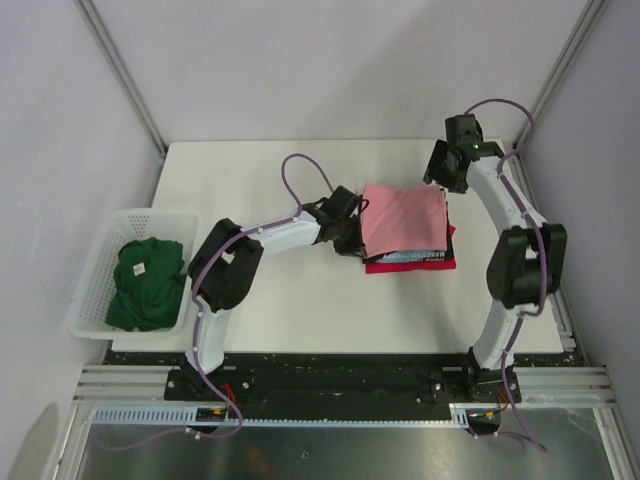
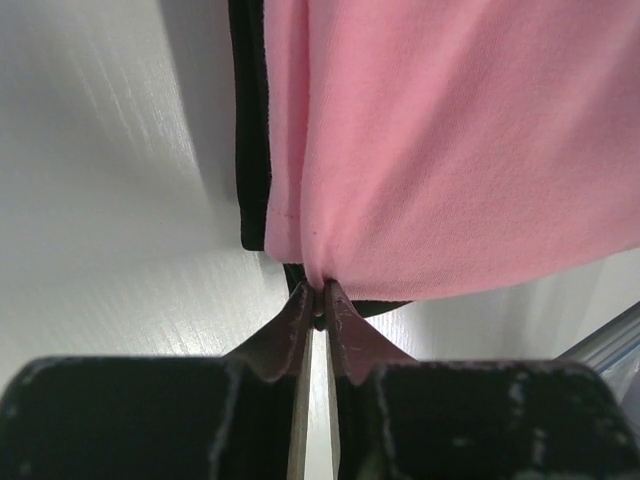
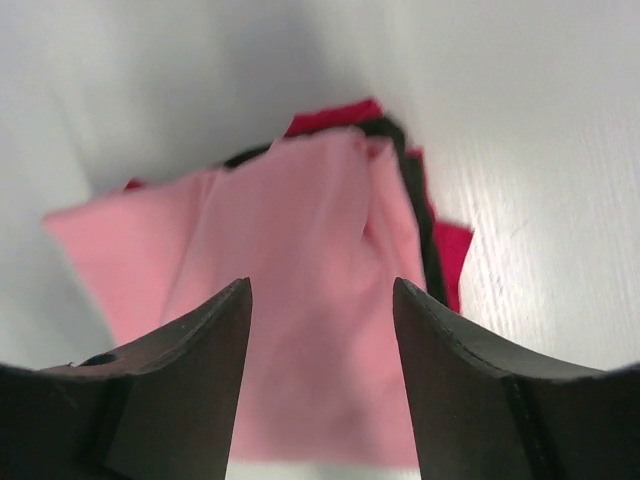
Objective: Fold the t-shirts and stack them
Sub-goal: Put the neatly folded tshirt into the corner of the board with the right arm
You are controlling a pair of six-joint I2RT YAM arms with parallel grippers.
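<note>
- Left gripper (image 2: 320, 296) is filling the bottom of its wrist view, dark smooth fingers (image 2: 290, 335) tapering to tips that are standing almost together
- those tips are pinching the near hem of the pink t-shirt (image 2: 450, 150), with small puckers in the cloth running into the pinch
- pink t-shirt is showing as soft, matte, fine-knit cloth, folded into a rough square and lying on top of the stack
- black t-shirt (image 2: 251, 120) is peeking out as a thin dark band under the pink one's left edge
- red t-shirt (image 3: 452, 250) is sitting lowest, its corners jutting out past the black layer
- stack is resting on the white table (image 1: 300, 310), which has a faint grain, a little right of the middle
- left arm is stretching from its base with the elbow bent, forearm running right to the stack's left edge
- right arm is arching up its side and curling back left, wrist tilting down at the stack's far right corner
- right gripper (image 3: 320, 290) is standing wide with nothing between its jaws, the pink cloth lying just beyond and below its tips
- dark green t-shirt (image 1: 148, 280) is lying crumpled in the white slatted basket (image 1: 95, 262) at the table's left edge, well apart from both grippers
</note>
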